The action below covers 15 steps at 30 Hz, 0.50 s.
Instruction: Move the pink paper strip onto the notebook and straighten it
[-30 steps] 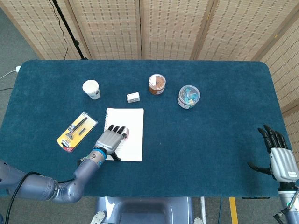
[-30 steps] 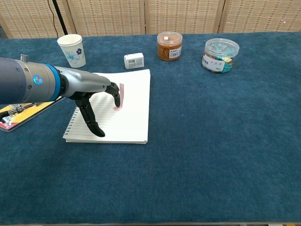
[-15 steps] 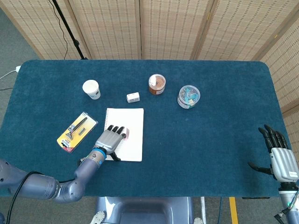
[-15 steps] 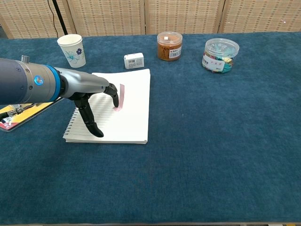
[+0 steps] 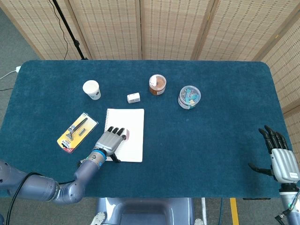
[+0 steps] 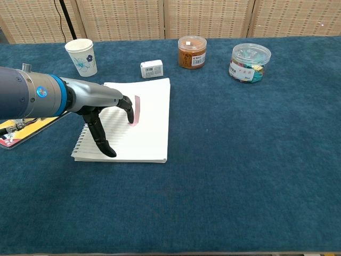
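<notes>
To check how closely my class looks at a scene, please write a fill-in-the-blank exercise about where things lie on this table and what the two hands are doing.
1. The pink paper strip lies on the ____.
2. The ____ hand has its fingers on the notebook by the strip.
3. The right hand holds ____.
4. The small white box lies between the paper cup and the ____-filled jar.

Missing words: notebook; left; nothing; brown

A paper cup point(image 5: 92, 89) is seen standing upper left on the blue table point(image 5: 211, 140). A small white box point(image 5: 133, 97), a brown-filled jar point(image 5: 157, 85) and a clip-filled jar point(image 5: 189, 96) are being viewed centre. A yellow carded tool pack point(image 5: 77, 132) is lying left.
</notes>
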Available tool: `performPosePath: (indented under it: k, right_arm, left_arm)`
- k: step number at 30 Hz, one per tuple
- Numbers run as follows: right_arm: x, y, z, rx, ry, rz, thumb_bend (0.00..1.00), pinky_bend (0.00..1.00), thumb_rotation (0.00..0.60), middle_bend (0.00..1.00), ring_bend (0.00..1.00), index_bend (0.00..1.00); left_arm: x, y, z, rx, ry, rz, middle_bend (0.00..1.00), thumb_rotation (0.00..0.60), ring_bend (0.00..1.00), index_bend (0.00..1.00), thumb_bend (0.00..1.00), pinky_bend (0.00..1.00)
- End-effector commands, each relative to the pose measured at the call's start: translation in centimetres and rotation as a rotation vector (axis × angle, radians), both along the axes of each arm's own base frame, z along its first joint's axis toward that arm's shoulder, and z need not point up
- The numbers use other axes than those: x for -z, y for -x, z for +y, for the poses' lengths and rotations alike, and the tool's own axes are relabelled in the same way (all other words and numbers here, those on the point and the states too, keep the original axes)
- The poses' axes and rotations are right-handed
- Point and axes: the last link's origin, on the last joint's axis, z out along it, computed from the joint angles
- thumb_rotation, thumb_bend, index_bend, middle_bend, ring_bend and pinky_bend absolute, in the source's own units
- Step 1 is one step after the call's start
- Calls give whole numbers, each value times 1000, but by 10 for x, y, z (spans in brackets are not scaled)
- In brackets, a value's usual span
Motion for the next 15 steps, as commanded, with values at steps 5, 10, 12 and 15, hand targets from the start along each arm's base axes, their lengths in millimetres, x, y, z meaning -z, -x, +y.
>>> performPosePath:
  k: [5, 10, 12, 15]
  right_arm:
    - [0, 0, 0, -1, 2, 0, 0, 0, 600, 0, 0, 0]
    - [0, -1, 0, 0, -1, 0, 0, 0, 600, 0, 0, 0]
    - [0, -1, 0, 0, 0, 0, 0, 0, 600, 0, 0, 0]
    - [0, -1, 0, 0, 0, -1, 0, 0, 600, 0, 0, 0]
  left_arm:
    - [-1, 2, 1, -8, -2, -2, 0, 439, 0, 236, 0, 0]
    - [-1, 0, -1, 2, 11, -7, 0, 441, 0, 236, 0, 0]
    - [0, 0, -3, 3, 17, -6, 0, 442, 0, 236, 0, 0]
    - [0, 0, -6, -2, 26, 2, 0, 442, 0, 236, 0, 0]
